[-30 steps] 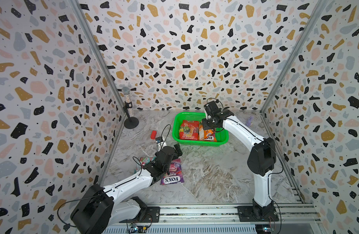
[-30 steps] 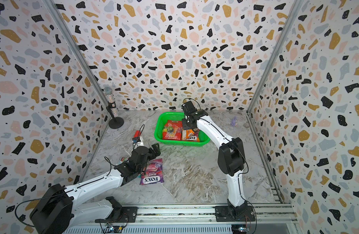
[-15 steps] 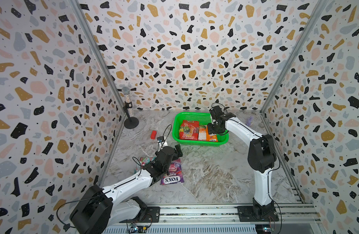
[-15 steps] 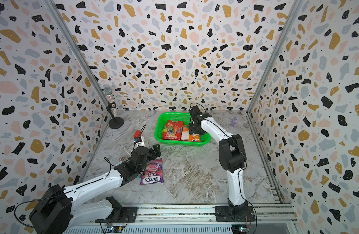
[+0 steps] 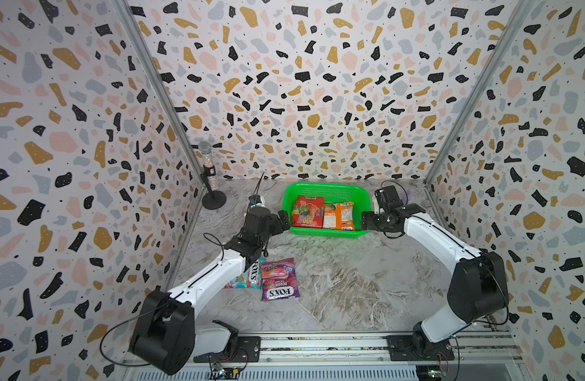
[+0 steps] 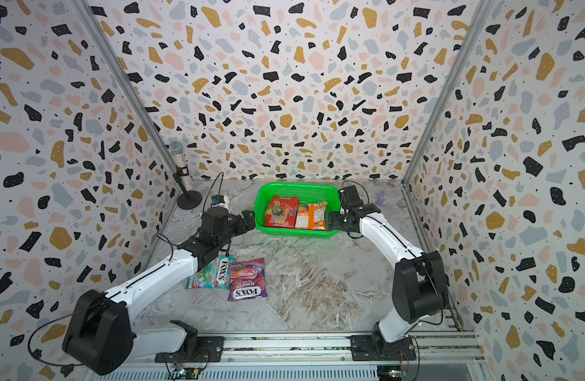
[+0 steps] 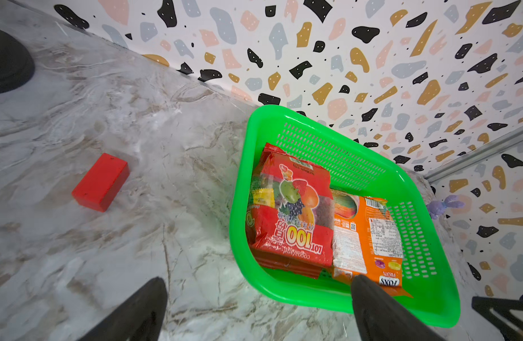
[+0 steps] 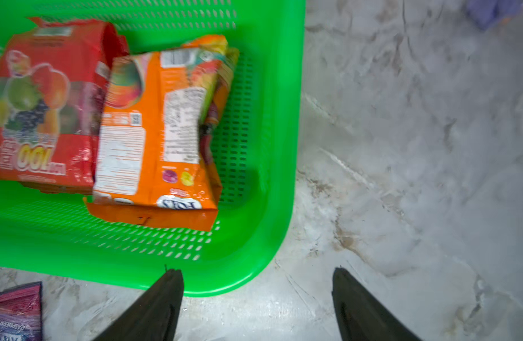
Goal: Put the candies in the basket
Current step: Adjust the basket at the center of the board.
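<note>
The basket lay widthwise across mid-frame, red bag and orange bag lengthwise up-frame. Left gripper and right gripper gaped empty.

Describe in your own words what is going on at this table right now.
Two robot arms are packing candy bags into a green basket. A red bag and an orange bag lie inside. A purple bag and a teal bag lie on the table by the left arm. Both arms' jaws are open and empty, near the basket's ends.
</note>
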Controlling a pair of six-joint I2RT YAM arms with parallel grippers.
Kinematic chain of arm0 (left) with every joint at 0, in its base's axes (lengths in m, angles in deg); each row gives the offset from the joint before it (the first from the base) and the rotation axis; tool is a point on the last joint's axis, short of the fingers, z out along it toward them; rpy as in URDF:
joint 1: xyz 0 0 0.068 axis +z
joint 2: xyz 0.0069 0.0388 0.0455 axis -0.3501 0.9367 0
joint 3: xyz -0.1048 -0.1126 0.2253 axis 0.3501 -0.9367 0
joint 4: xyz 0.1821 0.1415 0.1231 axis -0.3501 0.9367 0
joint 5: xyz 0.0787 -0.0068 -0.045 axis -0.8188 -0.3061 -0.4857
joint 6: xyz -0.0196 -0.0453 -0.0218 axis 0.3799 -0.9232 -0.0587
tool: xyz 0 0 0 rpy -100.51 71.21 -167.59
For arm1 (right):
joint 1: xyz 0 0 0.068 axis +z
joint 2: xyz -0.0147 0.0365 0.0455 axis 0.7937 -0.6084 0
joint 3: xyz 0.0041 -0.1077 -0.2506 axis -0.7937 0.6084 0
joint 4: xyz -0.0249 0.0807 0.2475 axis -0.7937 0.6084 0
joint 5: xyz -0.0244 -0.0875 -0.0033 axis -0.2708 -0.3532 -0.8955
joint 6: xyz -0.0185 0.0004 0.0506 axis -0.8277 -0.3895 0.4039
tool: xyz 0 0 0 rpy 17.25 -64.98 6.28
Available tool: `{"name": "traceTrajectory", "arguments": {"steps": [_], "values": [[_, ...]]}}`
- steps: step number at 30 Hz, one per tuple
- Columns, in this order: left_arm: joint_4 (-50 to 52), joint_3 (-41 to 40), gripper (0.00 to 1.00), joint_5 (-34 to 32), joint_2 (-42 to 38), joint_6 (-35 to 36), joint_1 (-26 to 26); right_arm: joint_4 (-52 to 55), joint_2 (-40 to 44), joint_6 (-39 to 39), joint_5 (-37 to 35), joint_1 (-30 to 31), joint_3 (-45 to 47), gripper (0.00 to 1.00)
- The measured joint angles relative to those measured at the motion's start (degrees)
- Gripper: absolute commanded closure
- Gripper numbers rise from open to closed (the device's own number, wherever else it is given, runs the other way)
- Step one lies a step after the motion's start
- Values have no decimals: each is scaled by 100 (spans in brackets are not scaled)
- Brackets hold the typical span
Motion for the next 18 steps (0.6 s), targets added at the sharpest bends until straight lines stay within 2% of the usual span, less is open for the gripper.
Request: {"name": "traceTrajectory", "arguments": {"steps": [3,8,10,15,18], "values": [[33,363,0,177,601,151,125,-149,-249,136,356,-236,138,17],[70,715,0,293,1443,243,149,-341,-496,223,575,-260,98,17],[83,887,3,411,1766,238,149,-369,-592,260,595,-271,46,17],[-44,1172,15,776,2321,146,149,-417,-848,326,667,-337,-87,18],[-229,1156,17,977,2470,-7,138,-411,-905,343,671,-369,-153,18]]}}
